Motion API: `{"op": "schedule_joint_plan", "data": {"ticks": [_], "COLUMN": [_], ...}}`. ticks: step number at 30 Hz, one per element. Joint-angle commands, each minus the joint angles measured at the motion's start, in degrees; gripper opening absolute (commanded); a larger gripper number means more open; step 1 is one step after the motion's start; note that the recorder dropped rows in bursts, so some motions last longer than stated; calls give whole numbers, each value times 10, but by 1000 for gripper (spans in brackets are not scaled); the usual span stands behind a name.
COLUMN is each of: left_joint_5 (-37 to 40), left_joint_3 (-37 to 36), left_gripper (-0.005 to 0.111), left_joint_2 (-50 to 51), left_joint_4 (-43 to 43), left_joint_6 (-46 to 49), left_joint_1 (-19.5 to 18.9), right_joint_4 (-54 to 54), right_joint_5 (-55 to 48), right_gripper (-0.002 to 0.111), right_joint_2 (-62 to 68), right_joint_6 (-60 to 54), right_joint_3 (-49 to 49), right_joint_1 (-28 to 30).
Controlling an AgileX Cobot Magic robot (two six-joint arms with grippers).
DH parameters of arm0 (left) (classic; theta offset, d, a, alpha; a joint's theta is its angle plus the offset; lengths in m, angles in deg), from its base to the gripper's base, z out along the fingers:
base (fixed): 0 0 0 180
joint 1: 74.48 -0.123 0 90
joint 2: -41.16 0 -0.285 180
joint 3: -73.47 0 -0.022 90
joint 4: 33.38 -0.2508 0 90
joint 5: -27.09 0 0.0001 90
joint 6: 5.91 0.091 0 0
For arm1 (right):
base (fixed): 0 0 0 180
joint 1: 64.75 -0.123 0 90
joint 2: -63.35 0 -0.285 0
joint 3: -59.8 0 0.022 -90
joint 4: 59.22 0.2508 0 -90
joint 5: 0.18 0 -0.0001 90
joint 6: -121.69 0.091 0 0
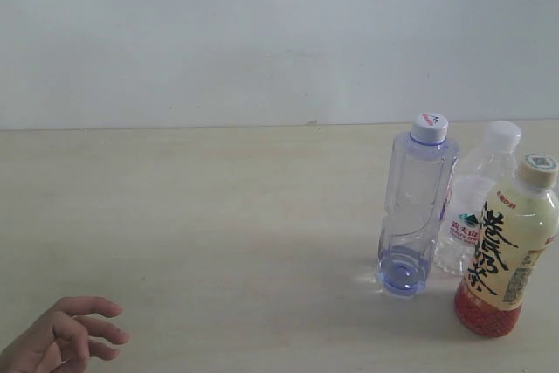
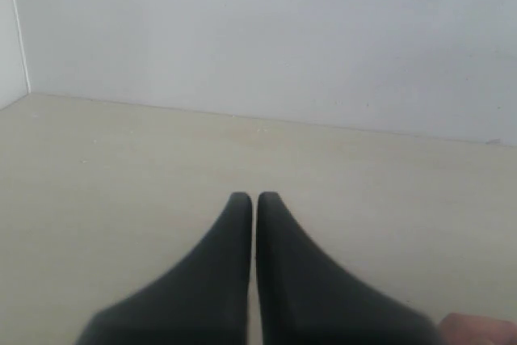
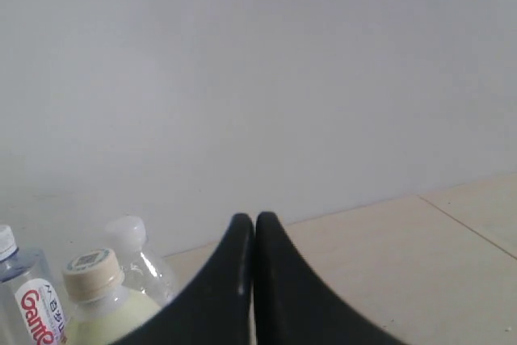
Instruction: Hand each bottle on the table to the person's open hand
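Three bottles stand upright at the right of the beige table (image 1: 218, 216). The tall clear bluish bottle (image 1: 417, 207) has a white cap. Behind it stands the smaller crinkled clear bottle (image 1: 472, 203) with a red-green label. The cream tea bottle (image 1: 507, 251) with black characters and a red base is nearest the front right. The person's hand (image 1: 61, 338) lies open at the bottom left. Neither gripper shows in the exterior view. My left gripper (image 2: 254, 197) is shut and empty over bare table. My right gripper (image 3: 254, 217) is shut and empty, with the tea bottle (image 3: 101, 300), crinkled bottle (image 3: 137, 256) and bluish bottle (image 3: 24, 296) beside it.
A plain white wall (image 1: 279, 32) rises behind the table's far edge. A fingertip (image 2: 477, 330) shows at the corner of the left wrist view. Wide bare tabletop lies between the hand and the bottles.
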Motion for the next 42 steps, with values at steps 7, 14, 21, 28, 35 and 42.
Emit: {"op": "schedule_joint_plan", "data": {"ticks": [7, 14, 21, 28, 35, 42], "left_joint_5": [-1, -1, -1, -1, -1, -1], "left_joint_3": [2, 2, 2, 2, 2, 2], "left_gripper": [4, 4, 4, 4, 4, 4], "left_joint_2": [-2, -2, -2, -2, -2, -2], "left_joint_4": [-2, -2, -2, -2, -2, -2], "left_joint_6": [1, 1, 1, 1, 1, 1], "left_joint_1": [-2, -2, -2, -2, -2, -2], "right_joint_4": [38, 15, -7, -8, -8, 30], "right_joint_5": [-20, -35, -113, 4, 64, 120], "right_gripper": [0, 7, 86, 86, 86, 86], "right_joint_2": [-1, 33, 274, 424, 497, 562], "right_joint_6": [84, 61, 29, -64, -71, -125], "right_joint_3": [0, -87, -218, -220, -220, -220], "right_joint_1": [1, 1, -24, -212, -212, -212]}}
